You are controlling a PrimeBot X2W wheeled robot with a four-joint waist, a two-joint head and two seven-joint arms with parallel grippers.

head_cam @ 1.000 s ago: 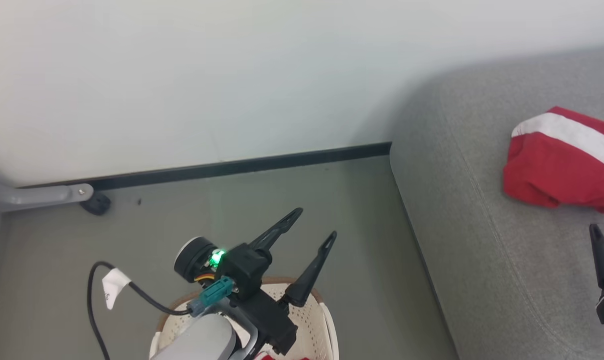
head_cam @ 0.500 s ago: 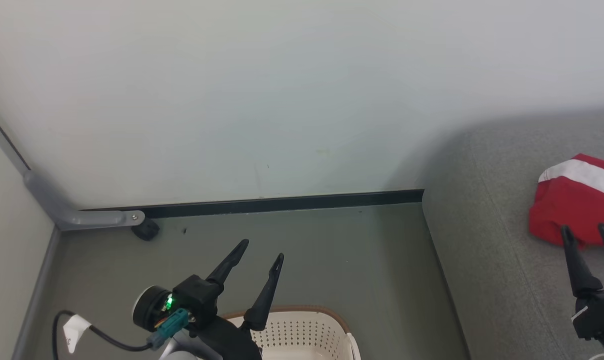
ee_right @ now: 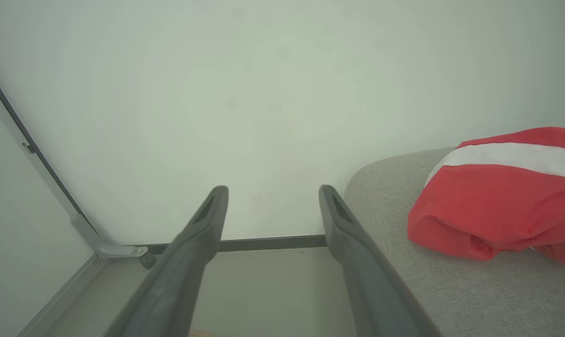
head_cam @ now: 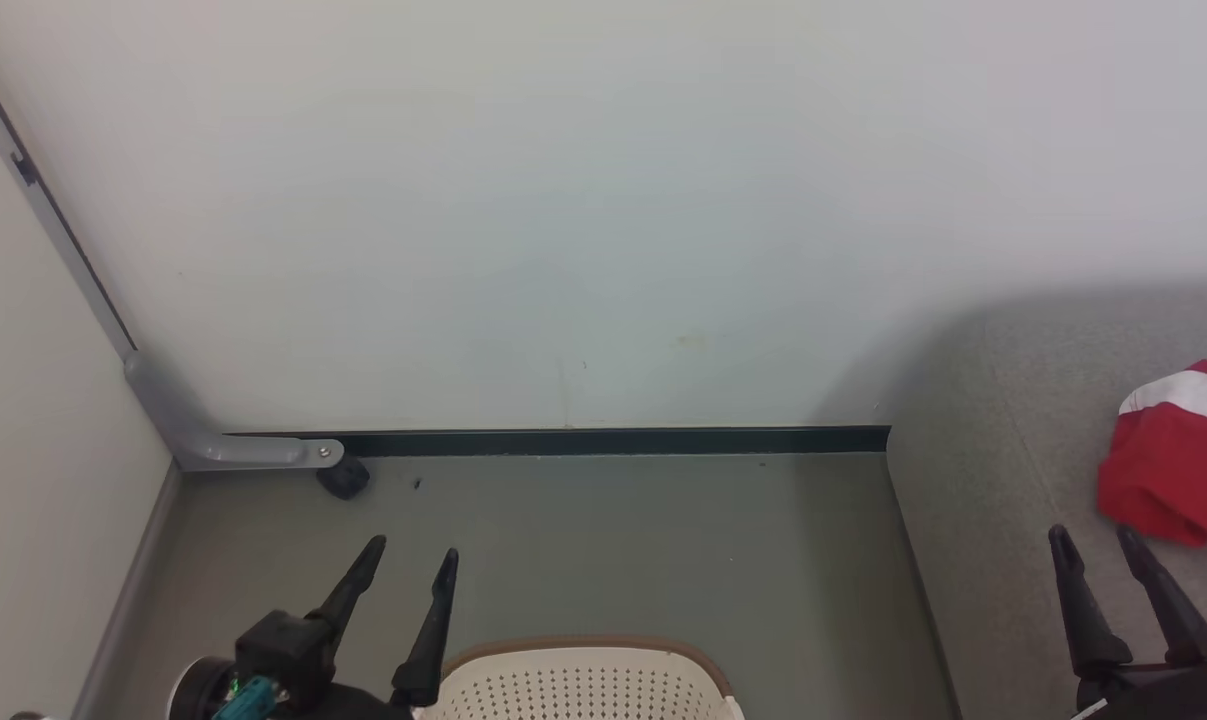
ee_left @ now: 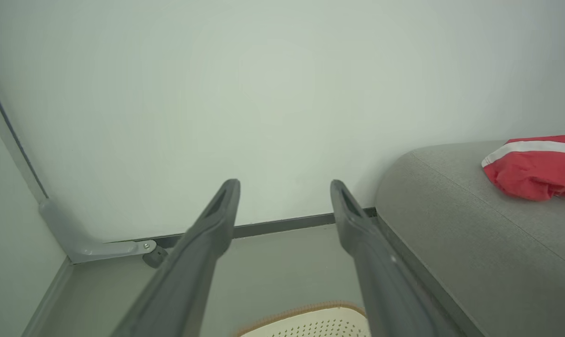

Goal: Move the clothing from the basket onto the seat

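Left fingers [head_cam: 348,590] shifted off basket [head_cam: 583,643]; clothing [head_cam: 1173,470] on seat [head_cam: 993,520].

The right gripper [ee_right: 273,192] stands with jaws wide apart and nothing between them. To the right of the jaws, red clothing [ee_right: 497,215] with a white stripe lies on the grey seat [ee_right: 474,295]. Beyond the jaws a dark baseboard [ee_right: 268,244] meets the pale wall [ee_right: 263,93].

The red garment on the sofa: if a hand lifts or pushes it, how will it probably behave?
The red garment lies crumpled in soft folds, so it would probably hang limp when lifted. It looks like thin cloth, so likely light. Pushed across the coarse grey sofa, it would probably bunch up rather than slide.
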